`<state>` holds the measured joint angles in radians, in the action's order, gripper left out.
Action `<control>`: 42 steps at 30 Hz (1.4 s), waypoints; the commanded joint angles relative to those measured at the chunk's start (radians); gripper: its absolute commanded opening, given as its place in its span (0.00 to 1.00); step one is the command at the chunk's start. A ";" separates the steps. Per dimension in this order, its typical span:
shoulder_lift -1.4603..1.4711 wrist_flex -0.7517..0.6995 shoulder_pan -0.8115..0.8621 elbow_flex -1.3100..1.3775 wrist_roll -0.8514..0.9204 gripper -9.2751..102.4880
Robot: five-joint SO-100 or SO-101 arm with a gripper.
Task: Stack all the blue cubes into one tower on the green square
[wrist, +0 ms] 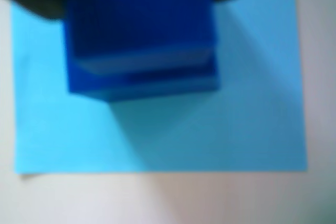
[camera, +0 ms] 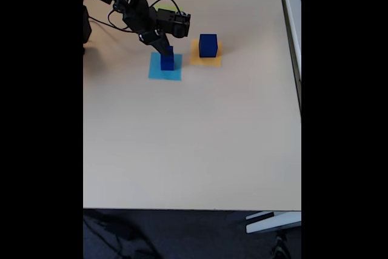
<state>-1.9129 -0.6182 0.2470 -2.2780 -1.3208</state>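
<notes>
in the fixed view the black arm (camera: 130, 7) reaches in from the upper left of the pale desk (camera: 194, 144), cables looping over its joints, and its hand (camera: 166, 51) hangs down right at a small stack of blue cubes (camera: 168, 60) standing on a light-blue square (camera: 165, 70). the stack looks like a narrower cube on a wider one, though it is too small here to count the pieces for sure. the hand's tip is at the top of that stack, its fingers closed on the top cube.

just to the right in that view, a larger blue cube (camera: 208, 45) sits alone on an orange-yellow square (camera: 207, 59), apart from the stack and the arm. behind the arm's wrist a sliver of a lime-green square (camera: 161, 10) peeks out, mostly hidden by the arm, with no cube seen on it.

the wrist view is blurred. it shows the dark blue cubes (wrist: 140, 40) close up, filling the upper middle, with a stepped edge low on the stack where one block meets the next. they rest on the light-blue square (wrist: 236, 129), whose near edge ends on the pale desk (wrist: 168, 198). dark rounded shapes at the top corners flank the cubes.
</notes>
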 commanded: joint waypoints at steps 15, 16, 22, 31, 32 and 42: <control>-0.058 0.021 0.017 -0.003 0.008 0.10; -0.058 0.021 0.017 -0.005 0.008 0.10; -0.057 0.021 0.021 -0.008 0.008 0.10; -0.052 0.021 0.018 -0.003 0.003 0.09; -0.051 0.021 0.018 -0.003 0.002 0.09; -0.048 0.021 0.020 0.000 0.002 0.09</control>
<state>-1.9190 -0.6182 0.2638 -2.2918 -1.3208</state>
